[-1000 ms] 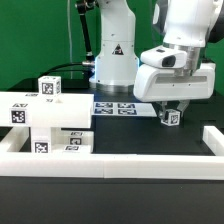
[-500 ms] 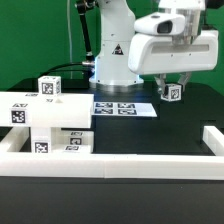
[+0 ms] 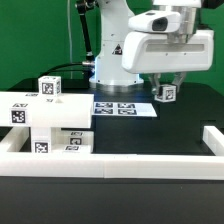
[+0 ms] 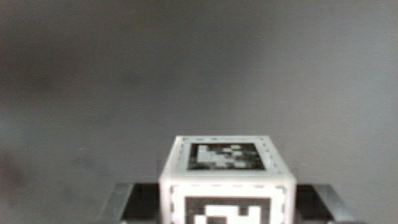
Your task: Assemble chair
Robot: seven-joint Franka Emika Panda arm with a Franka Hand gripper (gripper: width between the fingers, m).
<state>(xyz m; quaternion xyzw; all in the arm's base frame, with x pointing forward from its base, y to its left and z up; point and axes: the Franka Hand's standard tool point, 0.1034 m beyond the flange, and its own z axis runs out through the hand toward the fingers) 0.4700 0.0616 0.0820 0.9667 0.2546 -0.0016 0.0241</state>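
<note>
My gripper is shut on a small white tagged chair part and holds it in the air above the black table, at the exterior view's right. In the wrist view the same part fills the space between my two dark fingers, tag faces showing. A stack of white tagged chair parts lies at the exterior view's left, with a small tagged block standing on top of it.
The marker board lies flat on the table below and left of my gripper. Long white border rails run along the front and the right. The robot base stands behind.
My gripper has risen with the small tagged part and shifted slightly to the exterior view's left. The other parts have not moved.
</note>
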